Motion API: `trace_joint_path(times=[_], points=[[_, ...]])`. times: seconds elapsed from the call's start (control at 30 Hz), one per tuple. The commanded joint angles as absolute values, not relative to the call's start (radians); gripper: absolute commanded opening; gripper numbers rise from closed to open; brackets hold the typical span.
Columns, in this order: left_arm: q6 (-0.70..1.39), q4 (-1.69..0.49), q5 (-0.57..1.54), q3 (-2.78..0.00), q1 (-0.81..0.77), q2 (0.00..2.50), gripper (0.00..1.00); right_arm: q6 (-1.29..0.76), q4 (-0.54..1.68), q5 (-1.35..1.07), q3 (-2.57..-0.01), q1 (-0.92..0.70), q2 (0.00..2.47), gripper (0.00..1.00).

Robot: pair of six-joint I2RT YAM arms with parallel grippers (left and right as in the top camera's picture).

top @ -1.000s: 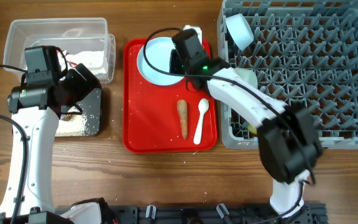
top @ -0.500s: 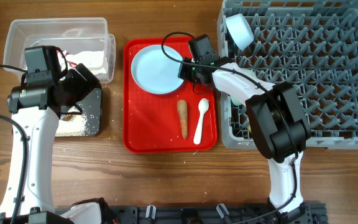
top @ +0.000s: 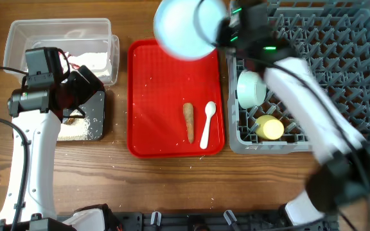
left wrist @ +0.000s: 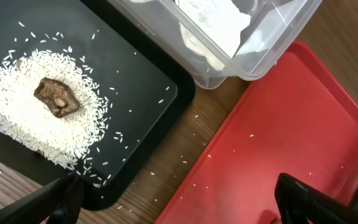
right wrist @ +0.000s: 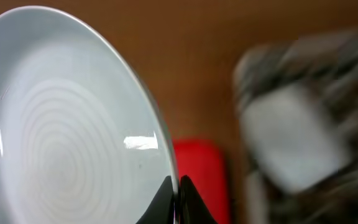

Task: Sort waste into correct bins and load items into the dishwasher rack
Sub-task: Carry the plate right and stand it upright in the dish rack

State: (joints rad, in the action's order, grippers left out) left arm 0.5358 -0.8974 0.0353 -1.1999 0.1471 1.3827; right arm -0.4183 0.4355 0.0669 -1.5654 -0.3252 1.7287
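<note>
Right gripper [right wrist: 178, 194] clamps rim of pale blue round plate [top: 184, 29], held aloft. Left gripper [left wrist: 179, 198] spread wide over shallow black rectangular tray [left wrist: 132, 78].

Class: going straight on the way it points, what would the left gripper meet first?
The left gripper would probably meet the wooden table between the black tray and red tray first; depth is unclear, so maybe the black tray's corner.

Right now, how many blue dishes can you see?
2. A plate is up in the air over the red tray's far end, and a bowl sits in the grey rack. The arm may hide more.
</note>
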Motion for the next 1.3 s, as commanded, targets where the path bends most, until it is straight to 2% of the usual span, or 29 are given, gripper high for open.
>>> trace_joint_path(times=[0.0,0.13,0.33,0.6,0.8,0.83,0.9,0.93,1.0,1.03,1.17,1.27], points=[[0.535,-0.896,0.030,-1.214,0.154,1.375,1.00,-0.132,0.435,0.434,-1.592,-0.240,1.557,0.04],[0.535,-0.896,0.030,-1.214,0.154,1.375,1.00,0.204,0.462,0.741,-1.591,-0.173,1.538,0.04],[0.535,-0.896,0.030,-1.214,0.154,1.374,1.00,0.560,0.473,0.891,-1.579,-0.157,1.631,0.04],[0.535,-0.896,0.030,-1.214,0.154,1.375,1.00,0.583,0.472,0.976,-1.578,-0.162,1.853,0.04],[0.535,-0.896,0.030,-1.214,0.154,1.375,1.00,0.574,0.472,0.945,-1.578,-0.197,1.891,0.06],[0.535,-0.896,0.030,-1.214,0.154,1.374,1.00,0.574,0.471,0.942,-1.578,-0.204,1.891,0.13],[0.535,-0.896,0.030,-1.214,0.154,1.374,1.00,0.572,0.471,0.939,-1.578,-0.215,1.891,0.44],[0.535,-0.896,0.030,-1.214,0.154,1.374,1.00,0.564,0.471,0.915,-1.578,-0.220,1.891,0.63],[0.535,-0.896,0.030,-1.214,0.154,1.375,1.00,0.475,0.473,0.881,-1.578,-0.220,1.887,0.83],[0.535,-0.896,0.030,-1.214,0.154,1.375,1.00,0.441,0.498,0.822,-1.578,-0.220,1.876,0.89],[0.535,-0.896,0.030,-1.214,0.154,1.375,1.00,0.338,0.572,0.677,-1.578,-0.220,1.794,1.00],[0.535,-0.896,0.030,-1.214,0.154,1.375,1.00,0.258,0.655,0.490,-1.578,-0.220,1.680,1.00]])
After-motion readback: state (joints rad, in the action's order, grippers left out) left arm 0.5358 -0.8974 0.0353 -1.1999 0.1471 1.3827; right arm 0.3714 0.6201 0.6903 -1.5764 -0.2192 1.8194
